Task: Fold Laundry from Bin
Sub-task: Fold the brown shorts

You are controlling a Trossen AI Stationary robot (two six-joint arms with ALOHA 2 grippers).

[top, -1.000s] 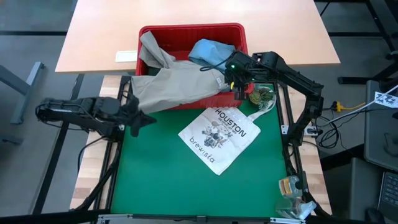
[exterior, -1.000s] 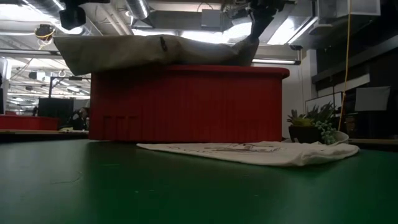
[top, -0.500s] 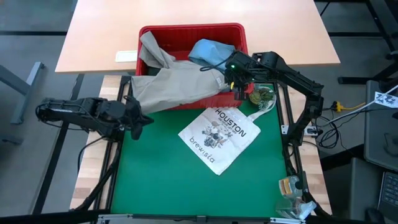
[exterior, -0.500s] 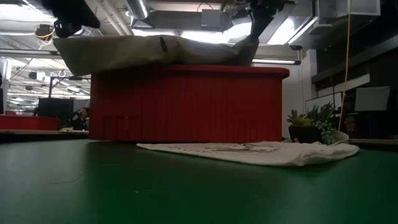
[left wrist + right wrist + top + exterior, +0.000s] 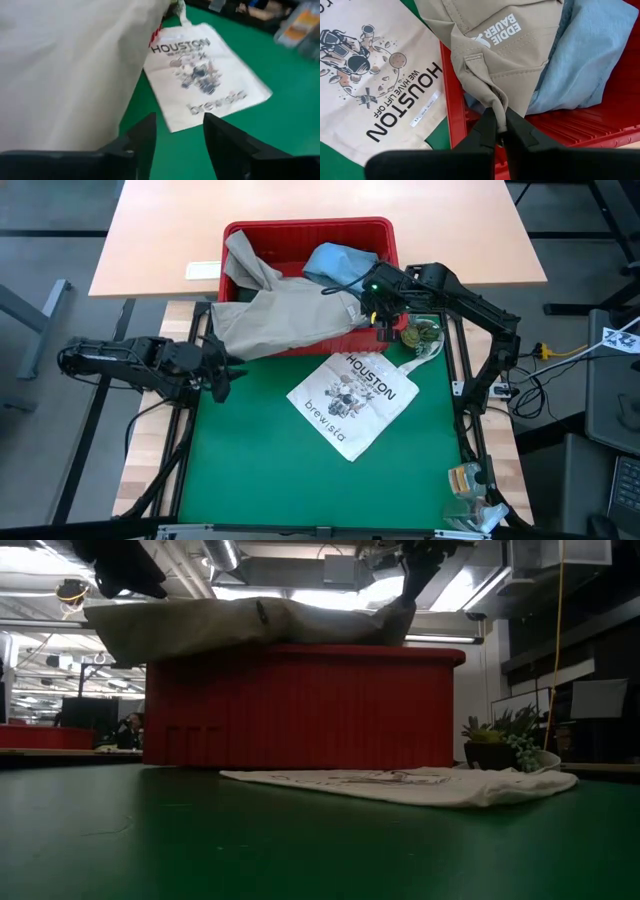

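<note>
The red bin (image 5: 310,230) stands at the table's far edge. A beige garment (image 5: 280,315) lies draped over its near rim, and a light blue shirt (image 5: 340,262) sits inside at the right. My right gripper (image 5: 501,127) is above the bin's near right corner (image 5: 383,320) and is shut on the beige garment. My left gripper (image 5: 180,135) hovers by the table's left edge (image 5: 222,370), just near of the garment's hanging left end (image 5: 70,65). It is open, with nothing between its fingers. My right gripper pinches a bunched fold of the beige garment's waistband (image 5: 492,102), beside a belt loop (image 5: 472,65), between its two fingers. The fingers slant down from above. The garment stays draped across the bin's near rim (image 5: 300,652), its left end overhanging the bin's left corner (image 5: 120,630).
A white tote bag printed "HOUSTON brewista" (image 5: 353,400) lies flat on the green mat (image 5: 260,470), near of the bin. A small potted plant (image 5: 422,335) stands at the mat's far right. A tan table (image 5: 150,240) lies behind the bin.
My left gripper has opened and rolled about its own axis while tipping a little downward, staying by the left edge. The beige garment and my right gripper have kept still.
</note>
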